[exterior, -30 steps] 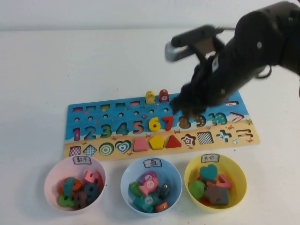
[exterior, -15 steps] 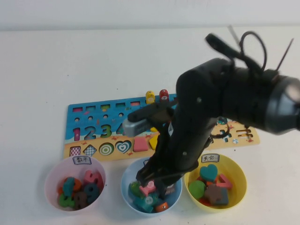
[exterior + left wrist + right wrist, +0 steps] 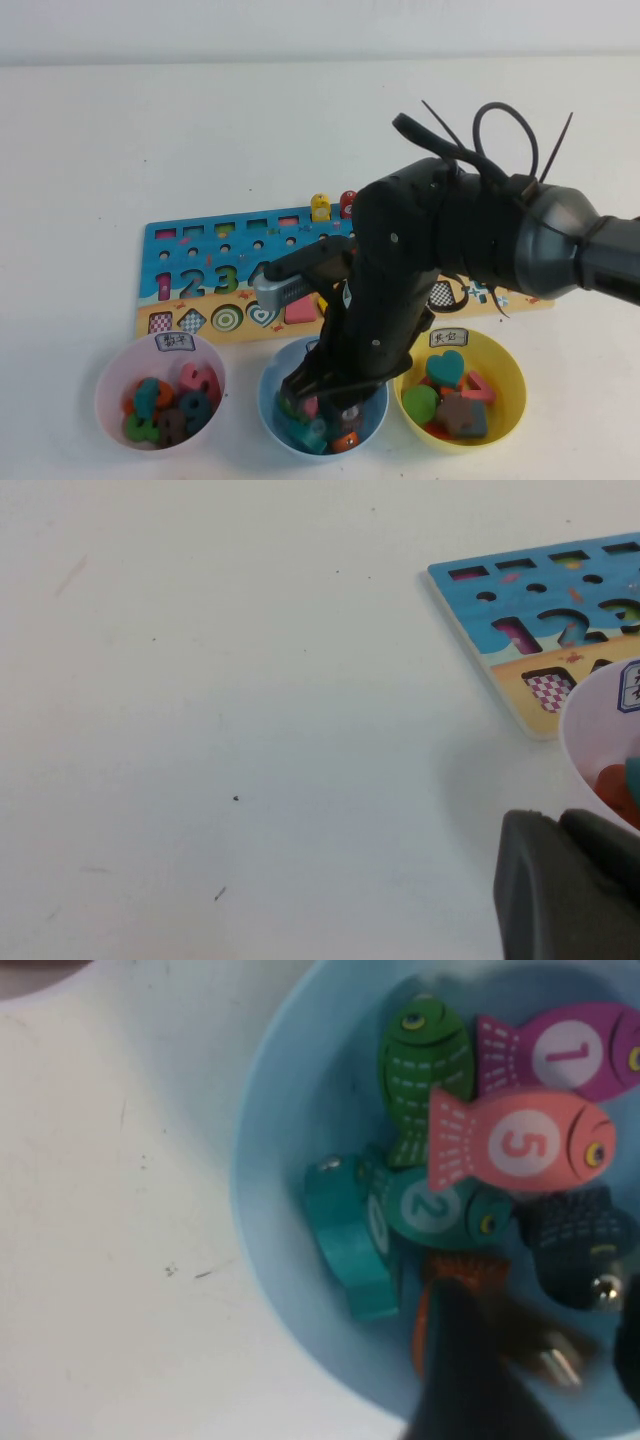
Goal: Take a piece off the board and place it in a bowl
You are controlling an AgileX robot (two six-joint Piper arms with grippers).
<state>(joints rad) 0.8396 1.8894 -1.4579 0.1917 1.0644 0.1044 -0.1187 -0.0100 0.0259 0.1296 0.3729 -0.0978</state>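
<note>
Since a second ago the right arm has swung from the far side of the board (image 3: 190, 262) down into the blue bowl (image 3: 270, 400), and the right gripper (image 3: 322, 398) now hangs low over the fish inside. Whether its claw is spread or pinched I cannot tell, and I cannot pick out the piece, so the drop is probably under way or just done. At the left, the left gripper (image 3: 565, 890) sits parked beside the pink bowl (image 3: 590, 715), its claw shut on nothing
</note>
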